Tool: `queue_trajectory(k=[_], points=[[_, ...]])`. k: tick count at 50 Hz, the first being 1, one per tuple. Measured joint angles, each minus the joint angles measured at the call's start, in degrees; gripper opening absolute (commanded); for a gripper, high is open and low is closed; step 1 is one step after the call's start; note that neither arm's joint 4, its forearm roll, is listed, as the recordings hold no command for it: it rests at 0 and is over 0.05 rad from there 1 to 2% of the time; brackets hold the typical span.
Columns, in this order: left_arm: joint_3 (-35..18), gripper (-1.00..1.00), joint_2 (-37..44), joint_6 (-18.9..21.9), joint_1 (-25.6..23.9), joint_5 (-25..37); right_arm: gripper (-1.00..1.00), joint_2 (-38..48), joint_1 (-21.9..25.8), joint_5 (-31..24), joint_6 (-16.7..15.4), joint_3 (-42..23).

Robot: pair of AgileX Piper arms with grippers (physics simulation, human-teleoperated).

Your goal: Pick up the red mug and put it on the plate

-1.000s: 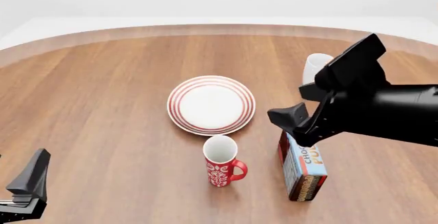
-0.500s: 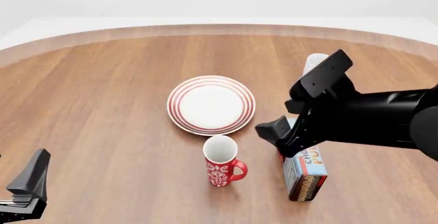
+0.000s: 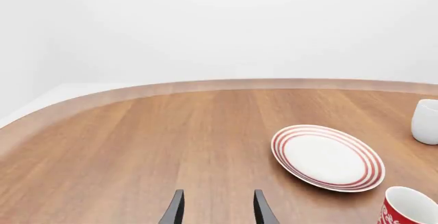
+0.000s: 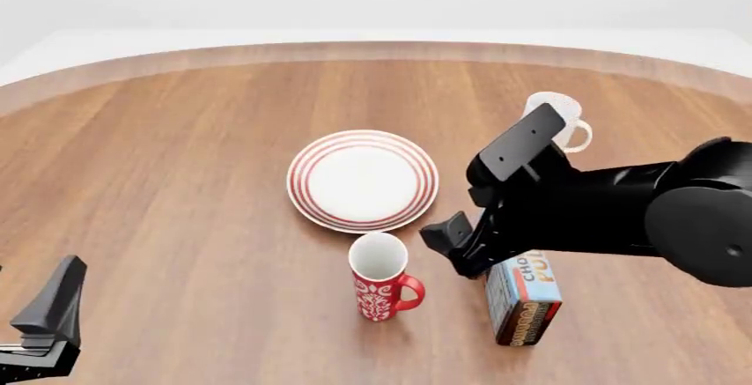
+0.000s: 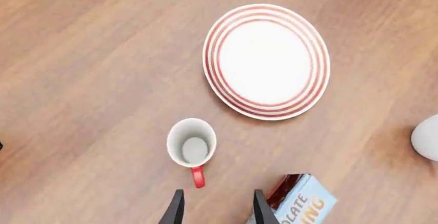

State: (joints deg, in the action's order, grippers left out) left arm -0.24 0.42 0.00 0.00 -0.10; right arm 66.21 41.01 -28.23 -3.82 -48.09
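Observation:
The red mug stands upright on the table just in front of the plate, with its handle pointing right. It also shows in the right wrist view and at the edge of the left wrist view. The plate is empty. My right gripper is open and empty, hovering just right of the mug and above it, pointing down. Its fingers frame the table beside the mug's handle. My left gripper is open and empty at the near left, far from the mug; it also shows in the left wrist view.
A blue and red cardboard box stands just right of the red mug, under my right arm. A plain white mug stands at the back right. The table's curved far edge runs across the back.
My right arm has moved left and down toward the red mug, uncovering the white mug behind it. The left arm, mug and plate have not moved.

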Motion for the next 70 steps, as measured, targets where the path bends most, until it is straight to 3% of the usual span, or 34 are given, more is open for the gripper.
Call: queue_trajectory(k=[70], points=[[0.0, 1.0, 0.0, 0.0, 0.0, 0.0, 1.0, 10.0, 4.0, 11.0, 4.4, 6.5]])
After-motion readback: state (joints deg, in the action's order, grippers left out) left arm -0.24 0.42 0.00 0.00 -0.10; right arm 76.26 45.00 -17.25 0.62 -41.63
